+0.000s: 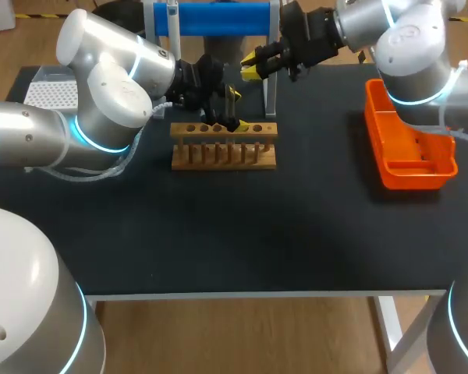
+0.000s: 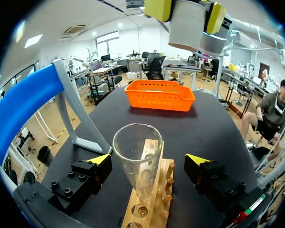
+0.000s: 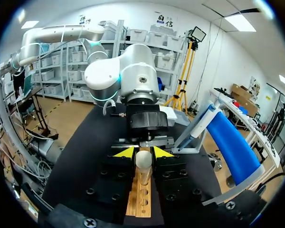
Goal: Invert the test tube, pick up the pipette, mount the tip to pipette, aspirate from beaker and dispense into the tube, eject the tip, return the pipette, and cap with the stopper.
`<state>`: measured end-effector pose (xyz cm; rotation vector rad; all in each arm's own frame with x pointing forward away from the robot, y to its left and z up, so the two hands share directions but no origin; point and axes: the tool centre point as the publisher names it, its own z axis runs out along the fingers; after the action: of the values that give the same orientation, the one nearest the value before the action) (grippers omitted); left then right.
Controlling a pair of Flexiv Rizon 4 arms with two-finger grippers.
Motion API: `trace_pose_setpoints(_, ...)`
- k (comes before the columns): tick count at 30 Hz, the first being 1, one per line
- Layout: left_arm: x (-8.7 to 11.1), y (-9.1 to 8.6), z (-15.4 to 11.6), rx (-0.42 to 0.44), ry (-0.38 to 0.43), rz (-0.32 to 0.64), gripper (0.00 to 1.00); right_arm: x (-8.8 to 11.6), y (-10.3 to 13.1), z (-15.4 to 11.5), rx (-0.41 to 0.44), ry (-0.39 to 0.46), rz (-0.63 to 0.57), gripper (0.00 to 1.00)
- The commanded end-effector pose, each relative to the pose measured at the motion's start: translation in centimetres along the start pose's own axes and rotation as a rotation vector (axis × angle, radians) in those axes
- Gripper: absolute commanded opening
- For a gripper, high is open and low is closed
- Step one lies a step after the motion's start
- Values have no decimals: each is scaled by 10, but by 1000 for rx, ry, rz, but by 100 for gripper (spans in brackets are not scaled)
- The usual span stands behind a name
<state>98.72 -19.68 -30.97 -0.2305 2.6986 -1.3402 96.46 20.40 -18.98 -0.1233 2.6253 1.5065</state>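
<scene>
A clear glass test tube (image 2: 137, 156) stands upright, mouth up, in the wooden rack (image 1: 224, 146). My left gripper (image 2: 148, 160) is open, with one yellow-tipped finger on each side of the tube and a gap to both. In the head view the left gripper (image 1: 228, 111) hangs over the rack's back row. My right gripper (image 3: 143, 153) is shut on a pale stopper (image 3: 143, 160), held above the tube and the rack (image 3: 138, 199). From the left wrist, the stopper (image 2: 186, 26) shows high over the tube between the right gripper's yellow tips.
An orange basket (image 1: 409, 144) lies at the table's right side. A blue-topped stand (image 1: 210, 19) with grey legs rises just behind the rack. At the far left sits a white tip box (image 1: 51, 93). The front half of the black table (image 1: 242, 241) holds nothing.
</scene>
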Motion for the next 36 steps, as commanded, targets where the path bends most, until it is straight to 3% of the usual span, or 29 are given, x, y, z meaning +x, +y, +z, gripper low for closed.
trace_pose_setpoints(1,-1,0,0,-2,3,-1,100,-7,3,6,17,23,7,0)
trace_pose_setpoints(36,-1,0,0,-2,3,-1,100,-11,-13,32,56,65,40,0)
